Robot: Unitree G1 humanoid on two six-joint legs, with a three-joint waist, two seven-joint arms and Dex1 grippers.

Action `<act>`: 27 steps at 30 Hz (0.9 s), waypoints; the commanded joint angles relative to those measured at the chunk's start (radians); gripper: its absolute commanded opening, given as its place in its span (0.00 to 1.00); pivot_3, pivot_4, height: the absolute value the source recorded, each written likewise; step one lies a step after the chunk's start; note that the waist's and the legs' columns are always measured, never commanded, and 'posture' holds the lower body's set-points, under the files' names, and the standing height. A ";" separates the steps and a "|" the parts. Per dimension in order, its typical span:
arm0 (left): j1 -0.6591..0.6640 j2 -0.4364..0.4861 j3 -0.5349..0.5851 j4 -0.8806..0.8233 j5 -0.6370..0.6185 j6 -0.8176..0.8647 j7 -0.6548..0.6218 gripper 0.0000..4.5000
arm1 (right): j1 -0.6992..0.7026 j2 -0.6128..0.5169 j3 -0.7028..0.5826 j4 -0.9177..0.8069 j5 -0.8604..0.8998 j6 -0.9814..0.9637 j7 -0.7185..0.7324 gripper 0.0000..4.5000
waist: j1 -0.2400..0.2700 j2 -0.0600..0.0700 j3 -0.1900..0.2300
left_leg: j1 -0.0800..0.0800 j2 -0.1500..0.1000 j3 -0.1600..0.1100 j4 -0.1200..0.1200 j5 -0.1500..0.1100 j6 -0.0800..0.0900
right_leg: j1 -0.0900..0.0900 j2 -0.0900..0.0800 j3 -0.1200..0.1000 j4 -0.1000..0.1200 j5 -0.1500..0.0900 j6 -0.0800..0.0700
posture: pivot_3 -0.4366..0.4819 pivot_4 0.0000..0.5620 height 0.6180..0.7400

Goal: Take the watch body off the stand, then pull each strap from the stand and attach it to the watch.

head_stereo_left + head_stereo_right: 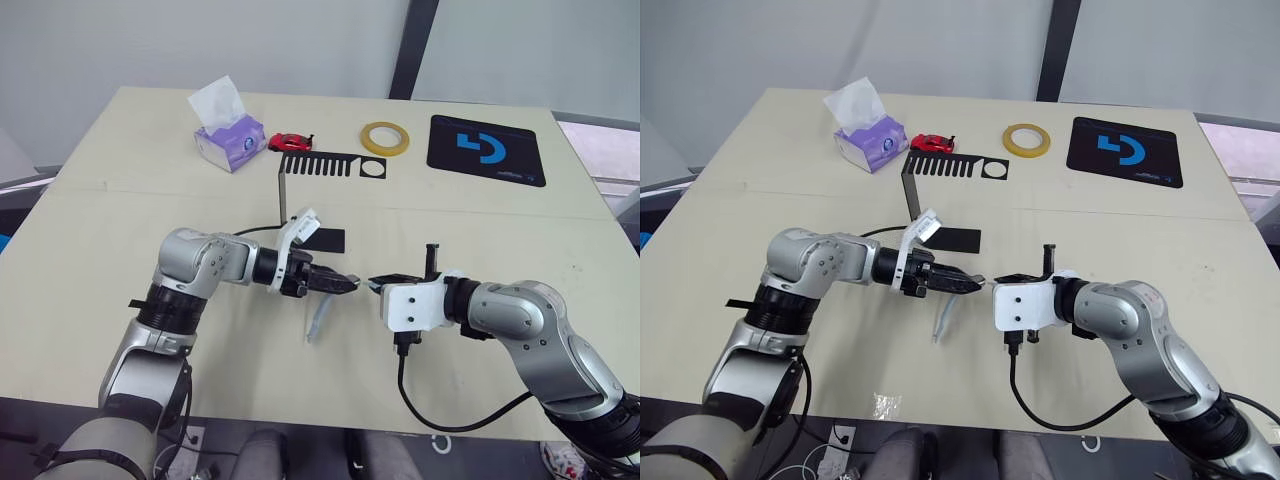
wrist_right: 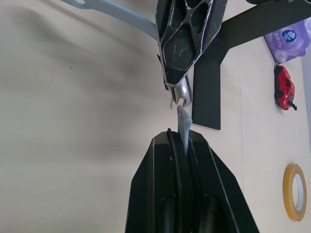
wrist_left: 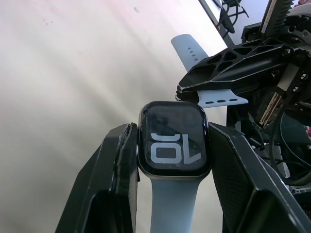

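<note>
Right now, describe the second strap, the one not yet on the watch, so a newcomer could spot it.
Start at the beige table, near its front edge where the two pincers meet. The right pincer is shut on a pale blue-grey strap, its end almost at the watch body. Unlike the attached strap, it hangs from nothing.

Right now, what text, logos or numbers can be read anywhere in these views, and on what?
"10": large pale digits on the watch body screen, shown rotated in the left wrist view.
Blue logo mark, no legible letters: on the black mouse pad; the small print beneath it is too small to read.
Round blue-and-white label on the purple tissue pack: too blurred to read.
</note>
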 commanded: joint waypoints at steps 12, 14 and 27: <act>-0.011 -0.007 0.009 -0.007 -0.005 -0.019 -0.006 0.39 | -0.035 0.012 0.010 -0.024 0.000 -0.001 0.001 0.00 | 0.000 0.000 0.000 | 0.000 0.000 0.000 0.000 0.000 0.000 | 0.000 0.000 0.000 0.000 0.000 0.000 | 0.48 0.27 0.98; -0.010 -0.008 0.010 -0.007 -0.005 -0.020 -0.004 0.39 | -0.034 0.013 0.011 -0.024 -0.001 0.000 0.001 0.00 | 0.000 0.000 0.000 | 0.000 0.000 0.000 0.000 0.000 0.000 | 0.000 0.000 0.000 0.000 0.000 0.000 | 0.48 0.27 0.98; -0.010 -0.038 0.035 -0.028 -0.019 0.005 0.033 0.39 | -0.044 0.020 0.039 -0.027 -0.028 0.018 0.009 0.00 | 0.000 0.000 0.000 | 0.000 0.000 0.000 0.000 0.000 0.000 | 0.000 0.000 0.000 0.000 0.000 0.000 | 0.48 0.27 0.98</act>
